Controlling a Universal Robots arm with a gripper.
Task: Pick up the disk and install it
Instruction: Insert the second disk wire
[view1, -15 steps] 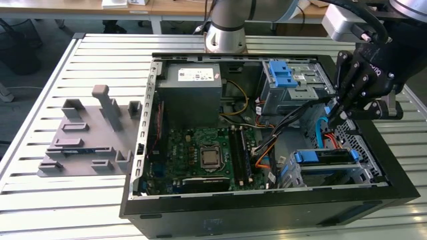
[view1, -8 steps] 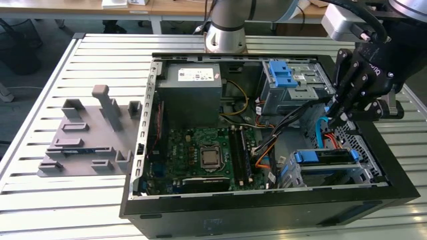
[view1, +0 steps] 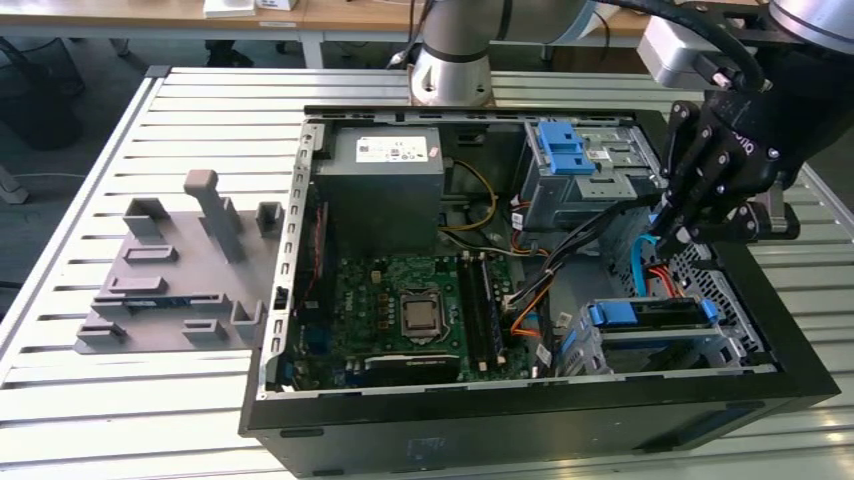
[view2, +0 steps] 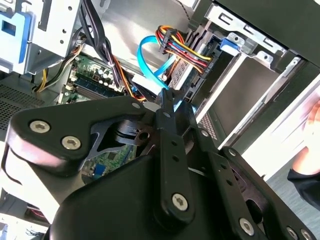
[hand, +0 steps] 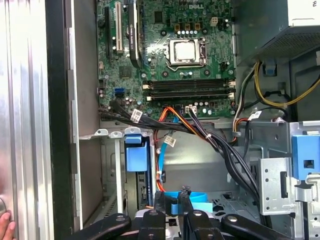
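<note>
The disk (view1: 647, 314) appears to sit in the drive bay at the lower right of the exterior view, inside the open case (view1: 534, 405); its blue rail faces up and the bay's metal frame surrounds it. In the first wrist view the same blue rail (hand: 136, 152) shows left of centre, low in the frame.

The gripper (view1: 678, 238) hangs inside the case against the right-hand wall, above and just beside that bay. Whether its fingers are open or closed on anything I cannot tell: in the first wrist view the gripper (hand: 172, 200) has a blue strip across its tips, which may be held or may merely lie behind.

To seat the disk well, I judge it should go squarely along the bay's guides, both rails entering together, with no tilt that could jam one side.

The clutter is close:
- A blue cable (view1: 646, 265) runs right beside the gripper.
- A bundle of black cables (hand: 220, 145) crosses toward the bay, and either could snag or be pinched.
- The board (view1: 400, 300) lies centre, the power supply (view1: 380, 190) above it, and a second cage (view1: 587, 165) at the upper right.
- The grey stand (view1: 174, 270) sits well apart on the worktop (view1: 134, 400), at the left.

A person's hand (hand: 5, 225) rests at the lower left corner of the first wrist view, outside the case wall; it needs watching.
</note>
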